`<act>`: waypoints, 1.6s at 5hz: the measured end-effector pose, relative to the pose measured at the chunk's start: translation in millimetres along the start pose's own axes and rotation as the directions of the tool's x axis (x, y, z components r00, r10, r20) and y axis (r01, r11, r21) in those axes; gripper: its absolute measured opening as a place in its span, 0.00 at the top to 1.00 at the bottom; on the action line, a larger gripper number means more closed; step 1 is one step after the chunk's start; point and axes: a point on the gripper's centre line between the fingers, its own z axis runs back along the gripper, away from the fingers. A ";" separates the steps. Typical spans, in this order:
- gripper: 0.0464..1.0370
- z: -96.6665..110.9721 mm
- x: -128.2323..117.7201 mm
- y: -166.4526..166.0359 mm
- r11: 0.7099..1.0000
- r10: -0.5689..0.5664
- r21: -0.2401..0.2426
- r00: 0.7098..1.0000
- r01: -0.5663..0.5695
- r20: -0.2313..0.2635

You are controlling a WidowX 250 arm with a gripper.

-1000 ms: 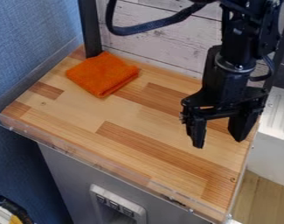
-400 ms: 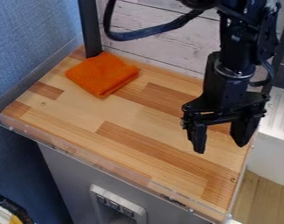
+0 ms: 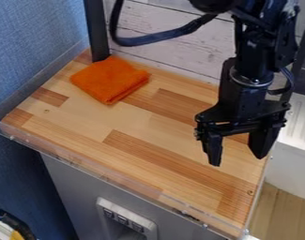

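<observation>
Fingers [image 3: 213, 149] spread and empty, the gripper [image 3: 238, 161] sits slightly lower than before; the orange cloth [image 3: 109, 79] seemingly awaits handling

The one view comes from a fixed camera set above the desk [image 3: 139, 126] and in front of it, looking down at a slant across its wooden top towards the whitewashed plank wall [image 3: 173, 51] behind; it stands near enough for the desk to span most of the width, with the blue wall [image 3: 32, 56] along the left edge
</observation>
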 end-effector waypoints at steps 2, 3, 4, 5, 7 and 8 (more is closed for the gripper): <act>0.04 -8.0 1.4 3.4 1.000 0.006 -0.009 1.000 -0.006 0.023; 0.04 -11.4 1.4 6.4 1.000 0.012 -0.003 0.999 -0.012 0.032; 0.04 -11.6 0.9 4.3 1.000 0.005 -0.009 0.999 -0.004 0.050; 0.04 -11.9 2.2 4.5 1.000 0.006 -0.006 0.998 -0.005 0.060; 0.04 -21.6 -0.4 5.8 0.999 -0.001 0.034 0.998 -0.002 0.063; 0.04 -27.7 -4.0 10.6 0.998 0.004 0.059 0.999 -0.008 0.055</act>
